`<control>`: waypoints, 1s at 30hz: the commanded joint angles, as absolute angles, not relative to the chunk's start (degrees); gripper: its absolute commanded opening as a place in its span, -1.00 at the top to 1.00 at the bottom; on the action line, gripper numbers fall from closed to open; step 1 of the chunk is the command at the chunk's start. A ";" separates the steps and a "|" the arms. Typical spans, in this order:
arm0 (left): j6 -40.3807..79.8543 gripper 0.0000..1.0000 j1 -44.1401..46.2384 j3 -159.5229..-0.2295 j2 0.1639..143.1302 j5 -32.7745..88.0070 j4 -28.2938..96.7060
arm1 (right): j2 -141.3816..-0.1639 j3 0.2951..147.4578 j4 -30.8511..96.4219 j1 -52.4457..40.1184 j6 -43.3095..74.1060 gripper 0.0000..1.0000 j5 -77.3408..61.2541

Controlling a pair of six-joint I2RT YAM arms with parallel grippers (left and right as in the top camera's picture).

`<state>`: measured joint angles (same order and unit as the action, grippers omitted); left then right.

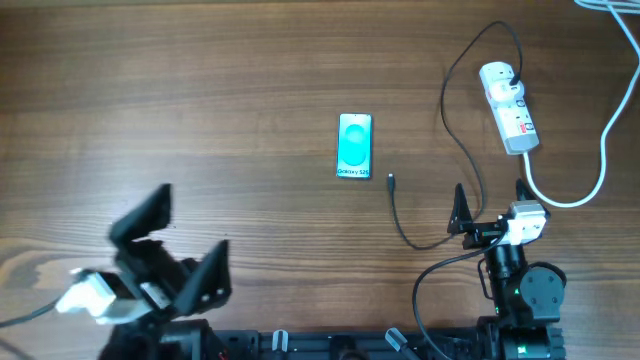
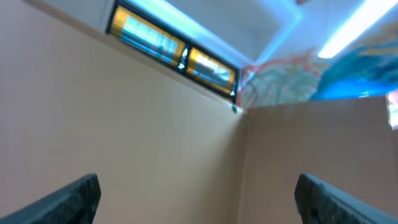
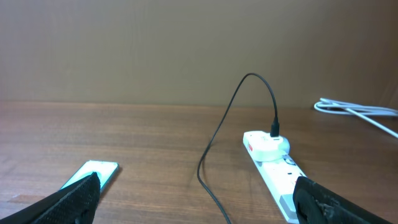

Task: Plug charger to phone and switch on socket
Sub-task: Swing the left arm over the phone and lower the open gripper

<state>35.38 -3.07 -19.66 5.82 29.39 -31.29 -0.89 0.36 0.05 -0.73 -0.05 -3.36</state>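
The phone [image 1: 355,146] lies flat at the table's middle, its cyan screen up. The charger's black cable [image 1: 446,108] runs from its white plug head [image 1: 497,75], seated in the white socket strip [image 1: 512,115], and loops round to the connector tip [image 1: 391,181], which lies just right of the phone and apart from it. My right gripper [image 1: 492,203] is open and empty, between the cable loop and the strip. In the right wrist view the phone [image 3: 93,172], cable [image 3: 199,173] and strip [image 3: 277,177] lie ahead of the open jaws [image 3: 199,199]. My left gripper [image 1: 172,250] is open and empty at the front left.
The strip's thick white cord [image 1: 590,190] curves along the right edge and shows at the far right of the right wrist view [image 3: 354,111]. The left wrist view points up at a beige wall and ceiling lights, with its open jaws [image 2: 199,199] at the bottom corners.
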 commanded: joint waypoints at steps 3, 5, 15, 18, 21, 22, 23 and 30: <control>33.69 -1.00 -3.33 -55.18 27.59 31.46 7.22 | -0.64 0.30 -0.03 -1.17 0.36 -0.99 -3.42; 26.55 -1.00 -3.33 -69.32 37.50 35.70 25.56 | -0.64 0.30 -0.01 -1.17 0.34 -0.99 -3.40; 26.70 -1.00 -1.50 -100.51 68.05 44.62 58.63 | -0.64 0.30 -0.01 -1.17 0.36 -0.99 -3.42; 29.47 -0.99 4.51 -102.37 72.55 33.58 62.67 | -0.64 0.30 -0.01 -1.17 0.36 -0.99 -3.42; 32.73 -0.99 13.96 -103.63 77.38 18.87 65.17 | -0.64 0.30 -0.01 -1.17 0.36 -1.00 -3.42; 33.52 -0.99 17.12 -104.51 79.37 15.35 66.02 | -0.64 0.30 -0.01 -1.17 0.34 -0.99 -3.42; 33.85 -0.99 19.92 -105.71 81.76 12.43 67.09 | -0.64 0.30 -0.01 -1.17 0.36 -0.99 -3.40; 35.18 -0.99 28.62 -121.80 103.77 6.07 80.97 | -0.64 0.30 -0.01 -1.17 0.36 -1.00 -3.42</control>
